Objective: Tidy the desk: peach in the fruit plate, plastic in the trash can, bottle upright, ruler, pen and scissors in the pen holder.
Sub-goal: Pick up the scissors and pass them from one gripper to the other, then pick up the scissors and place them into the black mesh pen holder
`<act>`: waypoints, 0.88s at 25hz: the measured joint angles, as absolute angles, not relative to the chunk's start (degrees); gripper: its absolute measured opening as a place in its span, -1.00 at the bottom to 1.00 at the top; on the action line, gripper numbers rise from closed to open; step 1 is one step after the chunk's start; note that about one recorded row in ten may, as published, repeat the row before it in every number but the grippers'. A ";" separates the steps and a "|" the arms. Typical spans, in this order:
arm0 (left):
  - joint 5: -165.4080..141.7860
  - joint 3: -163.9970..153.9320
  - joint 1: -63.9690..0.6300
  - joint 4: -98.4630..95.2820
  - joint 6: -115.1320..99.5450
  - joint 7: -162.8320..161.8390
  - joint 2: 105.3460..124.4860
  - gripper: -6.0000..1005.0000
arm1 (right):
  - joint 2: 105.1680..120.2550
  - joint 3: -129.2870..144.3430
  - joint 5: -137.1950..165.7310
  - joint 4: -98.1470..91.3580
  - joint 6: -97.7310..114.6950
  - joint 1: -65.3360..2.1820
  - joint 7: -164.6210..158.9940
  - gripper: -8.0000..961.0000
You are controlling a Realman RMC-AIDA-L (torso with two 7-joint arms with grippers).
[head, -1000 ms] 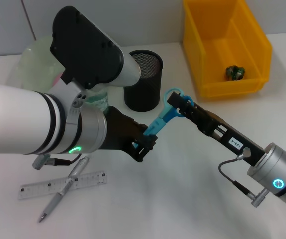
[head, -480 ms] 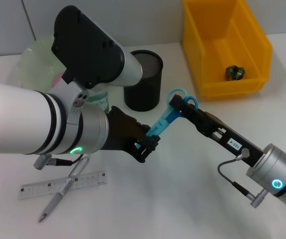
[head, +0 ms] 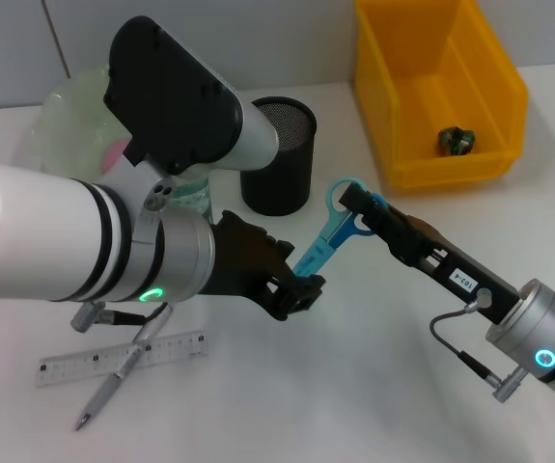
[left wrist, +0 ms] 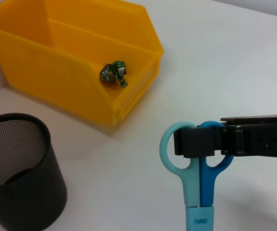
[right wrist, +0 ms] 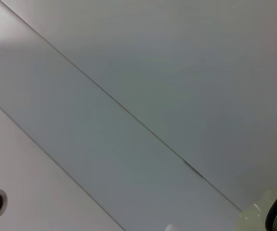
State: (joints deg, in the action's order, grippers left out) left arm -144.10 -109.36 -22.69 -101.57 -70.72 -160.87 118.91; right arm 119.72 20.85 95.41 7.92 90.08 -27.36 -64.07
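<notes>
"neo" on the scissors (left wrist: pixel 199 192)

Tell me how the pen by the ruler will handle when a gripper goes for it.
The pen looks slim and round-bodied, so it would probably roll if nudged sideways. It lies across the ruler, slightly propped, so it may rock or skid off. It seems rigid and light, but its thin smooth barrel could slip between fingers.

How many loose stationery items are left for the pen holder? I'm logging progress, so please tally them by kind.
Scissors: 1, held between the left gripper and the right gripper
Ruler: 1, on the desk
Pen: 1, lying across the ruler
Total: 3, none in the pen holder yet
</notes>
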 joint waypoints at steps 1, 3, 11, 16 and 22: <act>-143.64 -109.33 -22.78 -101.22 -70.45 -160.56 118.92 -0.29 | 119.67 20.84 95.41 7.90 90.10 -27.34 -63.82 -0.81; -143.60 -109.30 -22.86 -101.16 -70.35 -160.53 118.91 -0.15 | 119.65 20.83 95.41 7.83 90.11 -27.33 -63.79 -0.81; -137.51 -107.88 -12.79 -105.25 -58.23 -144.44 118.57 0.23 | 119.42 14.86 95.03 1.76 92.36 -25.46 -53.54 -0.81; -119.30 -103.65 -5.02 -100.74 -50.22 -122.93 118.55 0.23 | 119.34 11.84 94.95 -4.76 94.19 -27.16 -49.08 -0.81; -88.06 -95.88 -3.40 -83.71 -57.75 -90.83 118.38 0.22 | 119.29 11.13 95.06 -7.15 93.76 -31.46 -44.28 -0.81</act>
State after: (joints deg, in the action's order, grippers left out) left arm -88.06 -95.88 -3.40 -83.71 -57.75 -90.83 118.38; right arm 119.29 11.13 95.06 -7.15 93.77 -31.46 -44.28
